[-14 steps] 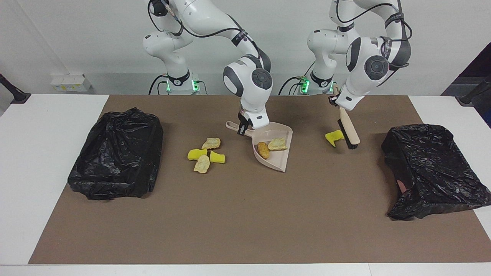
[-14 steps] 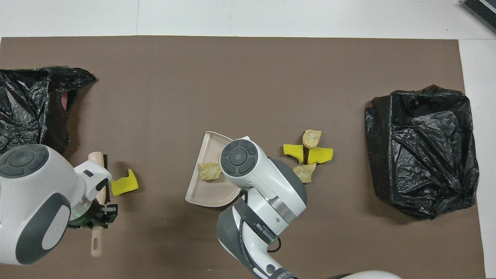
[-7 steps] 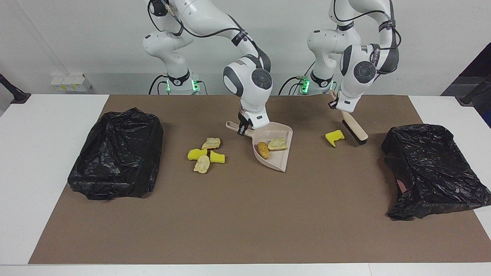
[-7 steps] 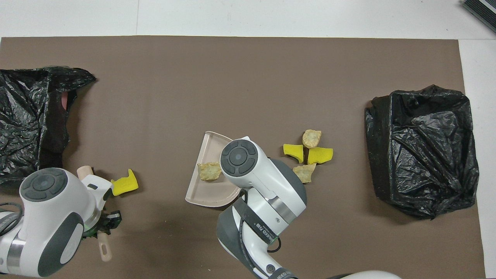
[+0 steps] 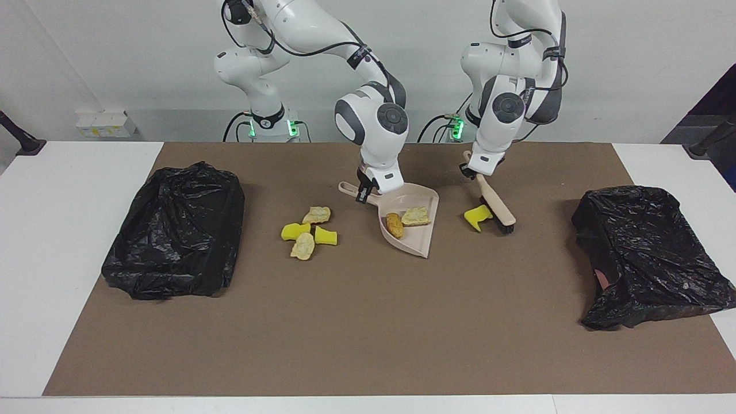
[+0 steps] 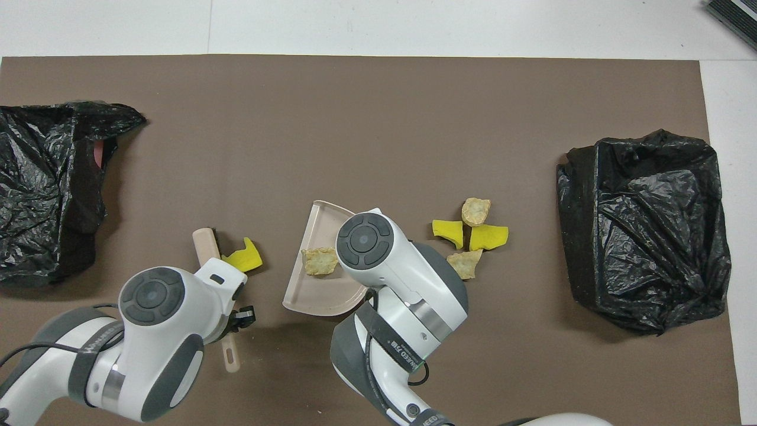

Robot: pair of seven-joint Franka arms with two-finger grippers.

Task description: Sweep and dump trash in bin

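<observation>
Clock directions are read in the facing view. The right hand (image 5: 363, 192) is clamped on the handle of the dustpan (image 5: 426, 246). It pins the pan flat on the mat (image 5: 368, 333) with its open lip turned toward 3 o'clock, which is where the sweep comes from. Two lumps (image 5: 405, 221) of trash, one orange-brown and one beige, already lie inside the pan.

The left hand (image 5: 472, 169) grips the brush (image 5: 495, 206) by its handle, slanted so the bristles meet the mat. A yellow piece (image 5: 477, 217) touches the bristles on their 9 o'clock side. It sits between brush and lip but apart from the lip. The brush is thus placed to push the piece straight into the pan, and the mat between them is bare.

Four pieces (image 5: 309, 231) are clustered at the pan's 9 o'clock, near its closed back and handle. The pan as it lies probably cannot catch them; it would need turning or shifting.

One bin (image 5: 175, 230), lined in black, stands at 9 o'clock toward the right arm's end of the surface. Another bin (image 5: 650, 253) stands at 3 o'clock, and both are well apart from the work. The mat at 6 o'clock is wide open for swinging either tool. The loaded pan should stay level near a bin rim, or the lumps may slide off the lip.
</observation>
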